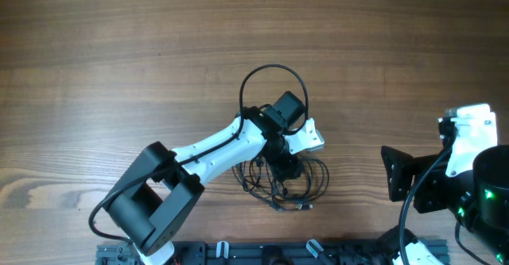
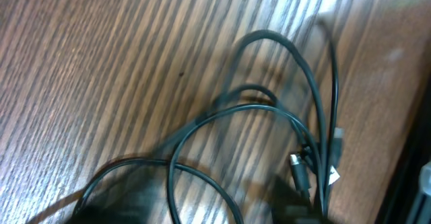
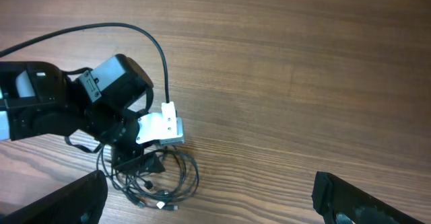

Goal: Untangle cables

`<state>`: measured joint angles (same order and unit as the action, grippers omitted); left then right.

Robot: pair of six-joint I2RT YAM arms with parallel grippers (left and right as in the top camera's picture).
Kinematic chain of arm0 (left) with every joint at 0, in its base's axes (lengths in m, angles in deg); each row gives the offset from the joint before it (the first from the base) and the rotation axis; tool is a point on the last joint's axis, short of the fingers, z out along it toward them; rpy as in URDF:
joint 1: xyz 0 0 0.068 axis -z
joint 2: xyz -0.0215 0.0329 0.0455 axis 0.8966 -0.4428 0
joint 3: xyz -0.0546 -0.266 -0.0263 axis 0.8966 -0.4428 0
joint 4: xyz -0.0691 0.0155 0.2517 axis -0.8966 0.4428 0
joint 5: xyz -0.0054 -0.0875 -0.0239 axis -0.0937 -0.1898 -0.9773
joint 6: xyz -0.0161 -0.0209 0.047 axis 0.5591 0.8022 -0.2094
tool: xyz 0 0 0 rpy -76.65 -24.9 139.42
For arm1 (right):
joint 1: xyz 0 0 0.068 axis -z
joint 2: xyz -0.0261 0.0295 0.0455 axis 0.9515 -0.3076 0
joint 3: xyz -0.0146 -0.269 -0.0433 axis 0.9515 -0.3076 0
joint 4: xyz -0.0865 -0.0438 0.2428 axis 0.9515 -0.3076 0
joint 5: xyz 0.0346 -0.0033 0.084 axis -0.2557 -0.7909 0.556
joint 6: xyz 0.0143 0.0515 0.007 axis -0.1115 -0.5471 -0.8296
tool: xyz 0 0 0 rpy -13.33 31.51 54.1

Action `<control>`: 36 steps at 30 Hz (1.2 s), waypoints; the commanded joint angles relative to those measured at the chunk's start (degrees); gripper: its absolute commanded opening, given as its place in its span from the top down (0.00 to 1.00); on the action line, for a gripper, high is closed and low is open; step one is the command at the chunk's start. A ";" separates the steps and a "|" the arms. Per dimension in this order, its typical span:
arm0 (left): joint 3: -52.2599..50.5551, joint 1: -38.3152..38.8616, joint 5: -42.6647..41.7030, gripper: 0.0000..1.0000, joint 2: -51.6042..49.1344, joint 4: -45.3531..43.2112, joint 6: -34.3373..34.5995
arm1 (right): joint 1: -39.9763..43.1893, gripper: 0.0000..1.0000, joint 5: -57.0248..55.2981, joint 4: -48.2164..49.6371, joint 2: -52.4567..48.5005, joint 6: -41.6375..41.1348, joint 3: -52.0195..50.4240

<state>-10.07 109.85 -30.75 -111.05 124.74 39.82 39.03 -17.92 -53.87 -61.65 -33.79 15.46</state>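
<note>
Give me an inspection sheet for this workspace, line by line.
Surface: wooden table, brown grain.
Job's things: thin black cables in one tangled bundle, silvery plug tips showing.
Clutter: nothing seen.
Grippers: left gripper down on the bundle, jaws hidden; right gripper open, empty, off to the side.
Cables: thicker arm cable arcs above the left gripper.
Surroundings: black rail along the table's near edge.

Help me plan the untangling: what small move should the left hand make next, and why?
Probably close on one strand and lift it slightly. The left hand sits low over the cables, which lie in overlapping loops on the table; the right hand is open, well off to the side.
</note>
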 commanded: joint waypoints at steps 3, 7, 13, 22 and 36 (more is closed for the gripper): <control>-0.24 0.02 12.94 0.96 -0.42 -3.43 4.48 | -0.07 0.00 0.87 -0.04 0.35 1.27 0.04; 2.58 -0.35 22.38 0.96 1.86 -6.49 8.39 | -0.07 0.00 0.90 0.02 0.24 1.84 -0.35; 17.75 -2.93 27.67 0.96 8.59 -8.26 8.37 | -0.07 0.00 0.96 0.66 -0.76 1.77 -3.78; 32.52 -10.08 25.97 0.96 16.90 -11.47 8.35 | -0.07 0.00 3.96 5.09 -3.61 1.84 -13.22; 32.50 -10.62 23.04 0.23 22.40 14.36 8.41 | -0.07 0.00 8.11 7.15 -6.10 2.05 -13.88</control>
<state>22.23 99.22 -6.77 -89.24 138.25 47.82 39.03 -13.59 -47.33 -67.42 -32.83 1.96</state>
